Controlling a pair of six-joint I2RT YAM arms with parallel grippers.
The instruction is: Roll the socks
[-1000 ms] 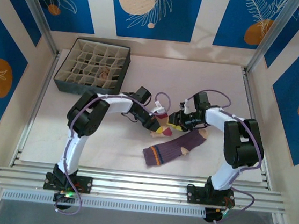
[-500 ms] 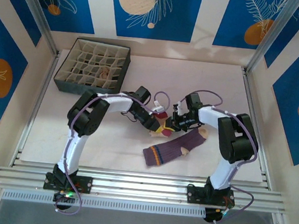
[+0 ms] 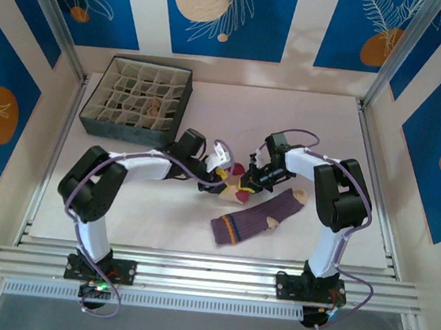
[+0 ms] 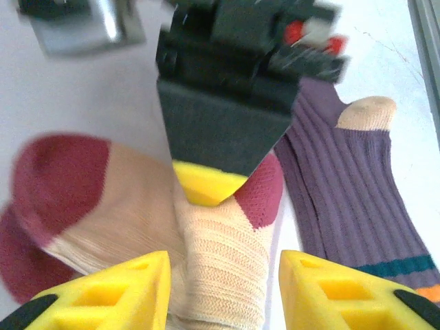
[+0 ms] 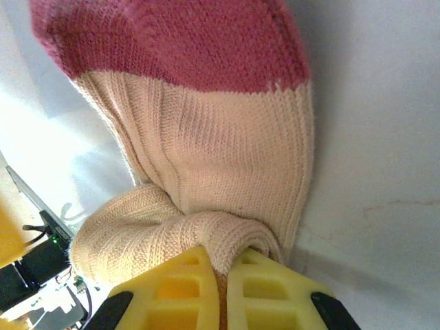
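A cream sock (image 4: 220,254) with a dark red toe (image 4: 62,179) lies bunched at mid-table, and its cream part (image 3: 240,182) shows between the two grippers. My left gripper (image 4: 223,292) is open, its yellow fingertips standing either side of the sock's rolled middle with gaps on both sides. My right gripper (image 5: 221,265) is shut on a fold of the cream sock (image 5: 206,158); its yellow tip (image 4: 203,184) comes in from the right. The purple ribbed sock (image 3: 256,217) with a tan toe lies flat just right of them (image 4: 350,185). In the top view my left gripper (image 3: 225,165) and right gripper (image 3: 248,182) nearly meet.
A dark box (image 3: 90,118) divided into cells stands at the back left, with a small brownish bundle (image 3: 154,108) in one cell. Metal rails run along the near edge (image 3: 207,279). Blue patterned walls close in both sides and the back.
My left gripper has opened off the cream sock and its arm has swung higher and leftward. My right gripper has shifted left and shut on the sock's fold.
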